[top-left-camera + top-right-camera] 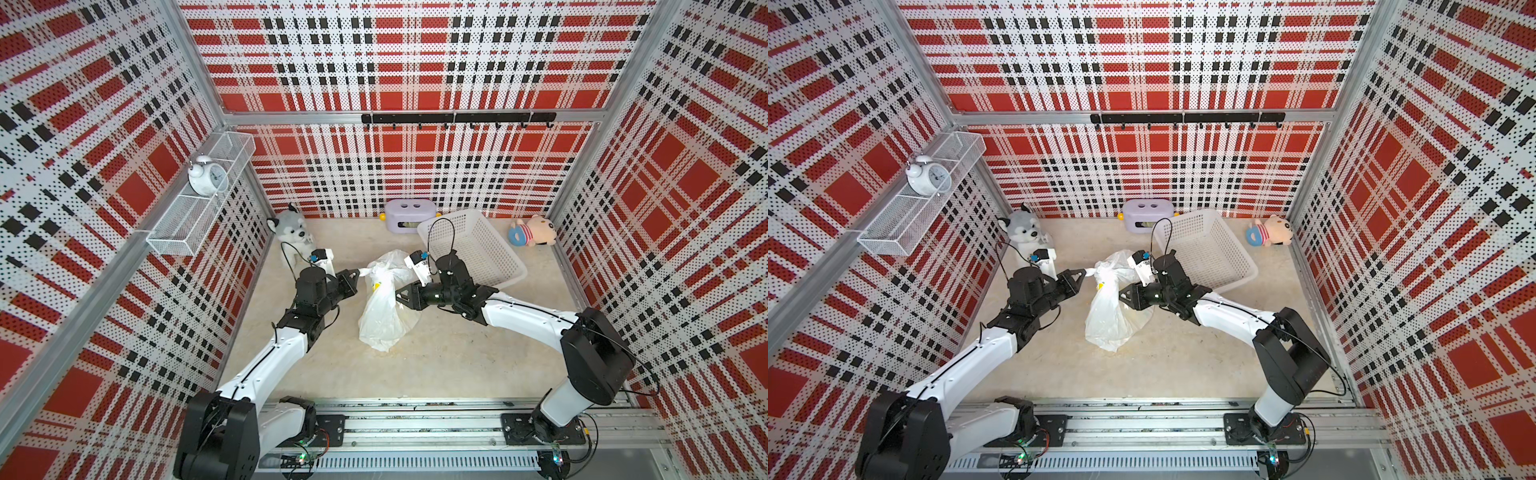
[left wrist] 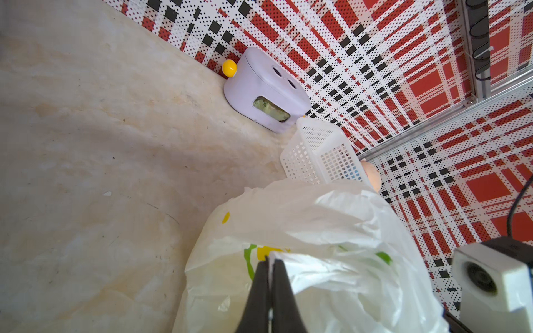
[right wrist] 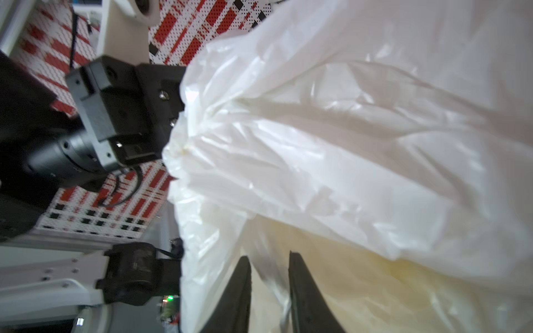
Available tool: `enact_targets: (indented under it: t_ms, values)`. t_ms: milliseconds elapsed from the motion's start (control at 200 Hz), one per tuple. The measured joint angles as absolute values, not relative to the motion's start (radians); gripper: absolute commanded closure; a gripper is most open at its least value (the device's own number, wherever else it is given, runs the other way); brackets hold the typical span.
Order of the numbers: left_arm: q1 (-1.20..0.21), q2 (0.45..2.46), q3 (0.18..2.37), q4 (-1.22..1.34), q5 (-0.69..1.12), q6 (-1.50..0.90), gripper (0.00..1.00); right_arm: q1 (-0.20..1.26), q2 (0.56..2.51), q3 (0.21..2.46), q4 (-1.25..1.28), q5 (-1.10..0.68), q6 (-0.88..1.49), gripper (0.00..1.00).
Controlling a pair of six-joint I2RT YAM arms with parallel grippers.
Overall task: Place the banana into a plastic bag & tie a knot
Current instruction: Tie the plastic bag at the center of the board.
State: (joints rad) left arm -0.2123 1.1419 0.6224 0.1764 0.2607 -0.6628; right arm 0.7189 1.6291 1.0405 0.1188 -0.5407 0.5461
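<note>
Two grippers flank the plastic bag [image 1: 384, 307], which lies slumped on the table [image 1: 457, 357] with its gathered top between their jaws. Just past the right jaws a pale yellow mass shows dimly through the film. I take it for the banana [image 3: 398, 276], already inside, though it is too blurred to be sure.

The left gripper [image 2: 269, 258] is clenched tight on a bunched white handle [image 1: 365, 272], the film crumpled right at its tips. The right gripper [image 3: 269, 255] has its jaws a narrow way apart with a strip of film running between them; whether they pinch it I cannot tell. No knot is tied yet.

The likeliest failure is on the right. The film is thin and slippery, so jaws closing on body film and not on the second handle would leave nothing to cross over and tie. A hard pull against the left jaws' hold could tear the film or drag the bag so that the fruit slides toward the mouth. The white basket [image 1: 478, 253] sits close behind the right jaws, where a backward swing could knock it.
</note>
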Motion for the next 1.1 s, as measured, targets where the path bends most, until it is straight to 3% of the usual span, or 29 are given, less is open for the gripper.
enact_targets:
  t_ms: [65,140,371,611,837,1097]
  values:
    - [-0.213,1.142,0.622,0.176,0.26,-0.662,1.0,0.719,1.629,1.041,0.114,-0.542,0.541,0.85]
    - [-0.213,1.142,0.622,0.176,0.257,-0.66,1.0,0.719,1.63,1.041,0.094,-0.534,0.536,1.0]
    - [-0.201,1.141,0.625,0.16,0.241,-0.645,1.0,0.706,1.614,1.016,-0.005,-0.37,0.517,1.0]
    - [-0.113,1.11,0.651,0.113,0.286,-0.632,1.0,0.678,1.396,0.968,-0.099,-0.127,0.494,1.0]
    - [-0.114,1.13,0.646,0.175,0.347,-0.622,1.0,0.545,1.38,0.83,0.004,-0.169,0.503,1.0]
    - [-0.181,1.293,0.498,0.264,0.26,-0.65,1.0,0.527,1.455,0.761,-0.005,-0.182,0.524,1.0]
